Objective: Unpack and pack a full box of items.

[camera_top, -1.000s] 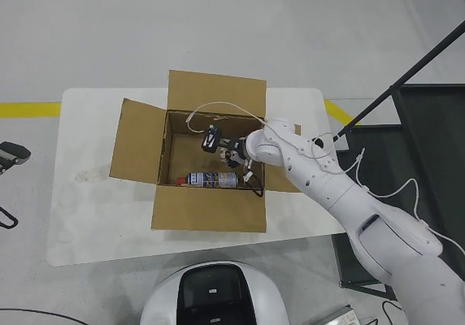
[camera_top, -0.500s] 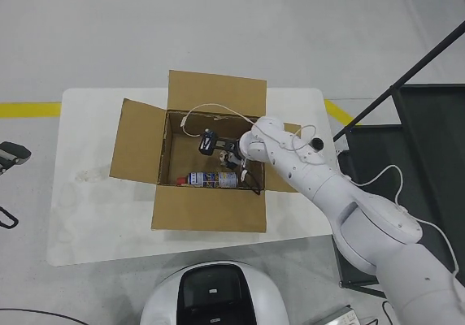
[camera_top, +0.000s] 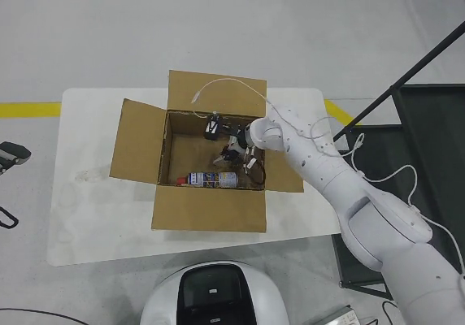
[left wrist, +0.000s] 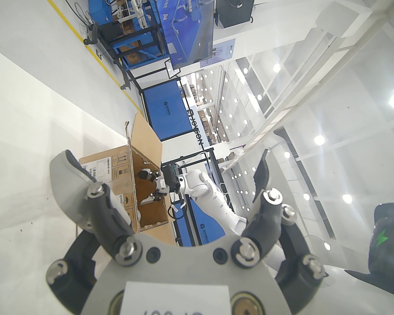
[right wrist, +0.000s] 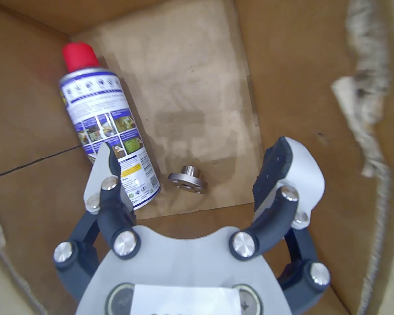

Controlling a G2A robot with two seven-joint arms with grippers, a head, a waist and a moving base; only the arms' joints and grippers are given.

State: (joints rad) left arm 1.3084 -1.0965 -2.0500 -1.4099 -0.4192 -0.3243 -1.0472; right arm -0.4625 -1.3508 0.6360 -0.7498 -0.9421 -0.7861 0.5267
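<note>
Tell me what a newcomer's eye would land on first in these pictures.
The open cardboard box in the middle of the white table stands out first, with the right pincer open inside it. On its floor lie a red-capped spray can on its side and, close beside its base, a small metal flange.

A white table (camera_top: 94, 203) with rounded corners stands on the grey floor (camera_top: 54, 49) and carries one open cardboard box (camera_top: 135, 142), which sits about in the middle with its flaps spread outward, the front flap near the table's front edge.
</note>
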